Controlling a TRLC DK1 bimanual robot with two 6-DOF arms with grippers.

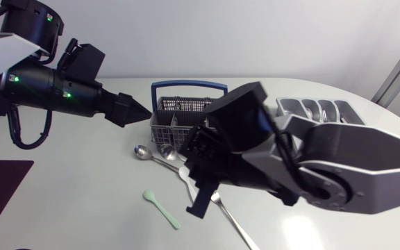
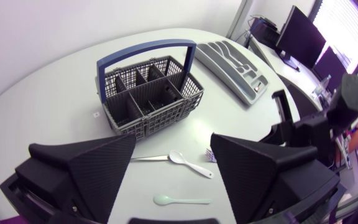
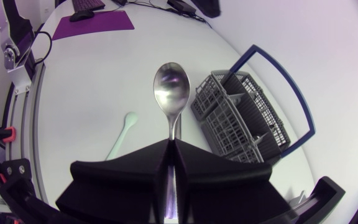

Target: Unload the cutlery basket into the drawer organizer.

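The left arm point(image 1: 47, 90) comes in high at the table's left side, stretched level toward the cutlery basket point(image 1: 186, 118); the left gripper point(image 2: 173, 148) has its fingers spread wide with nothing between them, the basket ahead of it; the right arm point(image 1: 339, 167) reaches past the middle, angled down in front of the basket; the right gripper point(image 3: 171, 146) is clamped on the handle of a metal spoon point(image 3: 171, 93), bowl jutting ahead above the table; a green spoon point(image 1: 162, 208) lies nearby; the drawer organizer point(image 1: 318, 111) sits near the basket.
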